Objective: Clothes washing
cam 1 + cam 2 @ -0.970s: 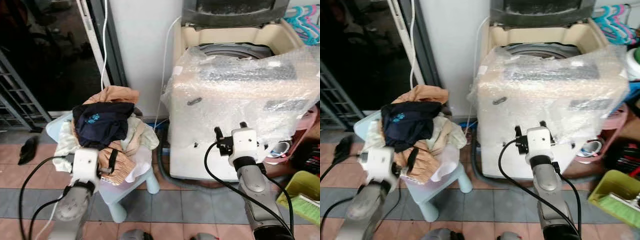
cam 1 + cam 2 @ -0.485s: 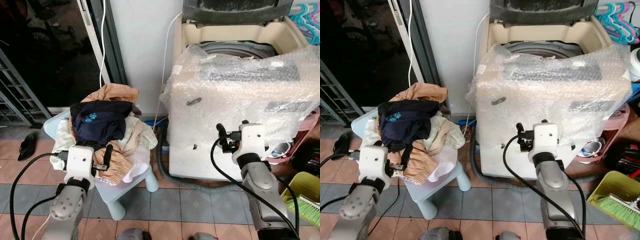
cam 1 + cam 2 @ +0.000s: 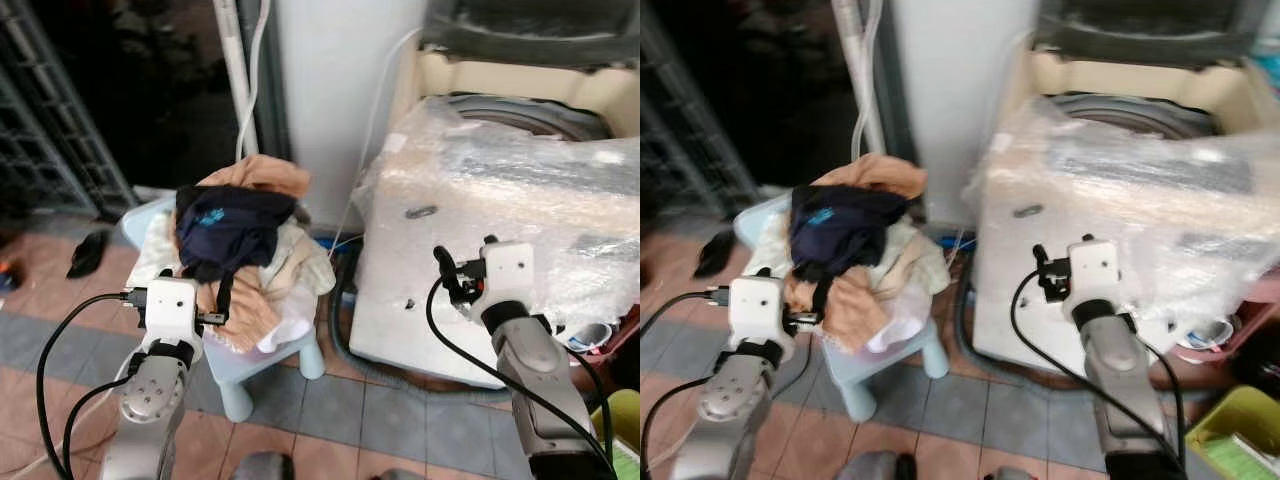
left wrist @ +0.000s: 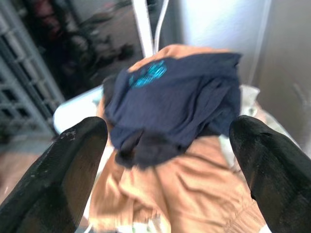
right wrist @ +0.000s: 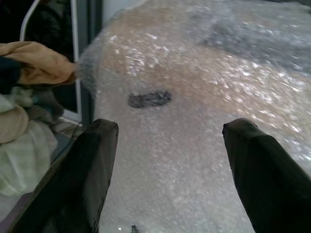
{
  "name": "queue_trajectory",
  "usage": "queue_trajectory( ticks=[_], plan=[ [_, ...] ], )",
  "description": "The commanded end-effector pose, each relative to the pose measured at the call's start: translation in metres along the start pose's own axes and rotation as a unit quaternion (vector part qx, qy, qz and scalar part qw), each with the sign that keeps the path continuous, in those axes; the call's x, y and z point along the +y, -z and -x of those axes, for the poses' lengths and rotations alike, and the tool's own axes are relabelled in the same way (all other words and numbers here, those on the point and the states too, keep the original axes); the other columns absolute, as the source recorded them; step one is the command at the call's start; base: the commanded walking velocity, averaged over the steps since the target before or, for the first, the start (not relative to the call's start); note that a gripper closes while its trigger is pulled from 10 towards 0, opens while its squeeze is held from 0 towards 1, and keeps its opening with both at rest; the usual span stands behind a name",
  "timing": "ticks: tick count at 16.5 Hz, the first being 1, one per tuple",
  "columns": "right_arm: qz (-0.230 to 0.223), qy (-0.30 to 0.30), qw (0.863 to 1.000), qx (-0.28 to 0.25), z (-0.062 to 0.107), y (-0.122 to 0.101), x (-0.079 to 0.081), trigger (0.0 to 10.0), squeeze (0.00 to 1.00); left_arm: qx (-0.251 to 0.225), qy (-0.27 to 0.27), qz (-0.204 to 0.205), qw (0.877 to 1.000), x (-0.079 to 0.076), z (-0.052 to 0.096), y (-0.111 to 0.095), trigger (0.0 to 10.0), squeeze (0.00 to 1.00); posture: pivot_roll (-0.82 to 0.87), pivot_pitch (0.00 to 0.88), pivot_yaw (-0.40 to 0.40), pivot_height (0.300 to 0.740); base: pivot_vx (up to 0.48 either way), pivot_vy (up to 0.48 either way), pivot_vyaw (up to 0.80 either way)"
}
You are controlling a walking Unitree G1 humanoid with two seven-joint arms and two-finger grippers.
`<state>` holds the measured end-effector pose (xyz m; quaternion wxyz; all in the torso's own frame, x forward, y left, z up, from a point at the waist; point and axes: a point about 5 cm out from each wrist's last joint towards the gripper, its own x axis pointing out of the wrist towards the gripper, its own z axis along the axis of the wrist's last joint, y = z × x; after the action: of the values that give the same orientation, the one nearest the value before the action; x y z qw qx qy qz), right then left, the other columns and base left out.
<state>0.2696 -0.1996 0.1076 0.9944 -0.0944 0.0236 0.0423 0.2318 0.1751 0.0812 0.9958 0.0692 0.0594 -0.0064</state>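
Note:
A heap of clothes lies on a pale blue stool, with a navy garment on top and tan garments around it. My left gripper is open at the heap's near side, and in the left wrist view its fingers frame the navy garment with nothing between them. The top-loading washing machine, wrapped in bubble wrap, stands on the right with its lid up. My right gripper is open and empty just before the machine's front.
A dark doorway with a metal grille is at the left, with a dark shoe on the tiles by it. A grey hose runs between the stool and the machine. A yellow bin stands at the near right.
The whole picture has shifted right and blurred, so the camera has moved. Both grippers stay open and move left relative to the heap and the machine front.

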Motion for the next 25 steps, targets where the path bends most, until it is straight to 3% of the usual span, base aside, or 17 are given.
queue_trajectory(
  ticks=[1, 6, 8, 10, 15, 18, 22, 25],
  plan=[
    [0.002, -0.009, 1.0, -0.007, -0.002, -0.006, 0.001, 10.0, 0.0, 0.008, -0.005, -0.01, 1.0, 0.001, -0.001, 0.002, 10.0, 0.0, -0.02, 0.0, -0.017, 0.74, 0.0, 0.0, 0.0],
    [0.017, -0.083, 0.996, -0.015, -0.014, -0.009, 0.02, 10.0, 0.0, 0.013, -0.027, -0.008, 1.0, 0.006, -0.005, 0.002, 10.0, 0.0, 0.0, 0.0, 0.041, 0.74, 0.0, 0.0, 0.0],
    [0.023, -0.099, 0.995, -0.014, -0.017, -0.01, 0.02, 10.0, 0.0, 0.005, -0.011, -0.031, 0.999, 0.001, -0.012, -0.002, 10.0, 0.0, 0.0, 0.0, 0.066, 0.74, 0.0, 0.0, 0.0],
    [0.008, -0.082, 0.997, -0.009, -0.019, -0.011, 0.014, 10.0, 0.0, -0.002, -0.002, -0.038, 0.999, 0.001, -0.016, -0.009, 10.0, 0.0, 0.0, 0.0, 0.103, 0.74, 0.0, 0.0, 0.0],
    [0.037, -0.098, 0.994, -0.006, -0.002, -0.002, 0.014, 10.0, 0.0, 0.01, -0.016, -0.016, 1.0, 0.006, -0.008, -0.007, 10.0, 0.0, -0.01, 0.002, 0.105, 0.74, 0.0, 0.0, 0.24],
    [0.022, -0.056, 0.998, -0.017, 0.002, -0.002, 0.014, 10.0, 0.0, 0.007, -0.024, -0.013, 1.0, 0.009, -0.009, -0.008, 10.0, 0.0, 0.0, 0.0, 0.087, 0.74, 0.0, 0.0, 0.78],
    [-0.004, -0.016, 1.0, -0.026, 0.003, -0.003, 0.022, 10.0, 0.0, 0.003, -0.034, 0.002, 0.999, 0.007, -0.012, -0.011, 10.0, 0.0, -0.01, 0.0, 0.09, 0.74, 0.0, 0.0, 0.78],
    [-0.001, -0.039, 0.998, -0.047, 0.0, -0.012, 0.033, 10.0, 0.0, 0.0, -0.016, 0.011, 1.0, -0.001, -0.013, -0.012, 10.0, 0.0, -0.03, 0.0, 0.087, 0.74, 0.0, 0.0, 0.78]
  ],
)
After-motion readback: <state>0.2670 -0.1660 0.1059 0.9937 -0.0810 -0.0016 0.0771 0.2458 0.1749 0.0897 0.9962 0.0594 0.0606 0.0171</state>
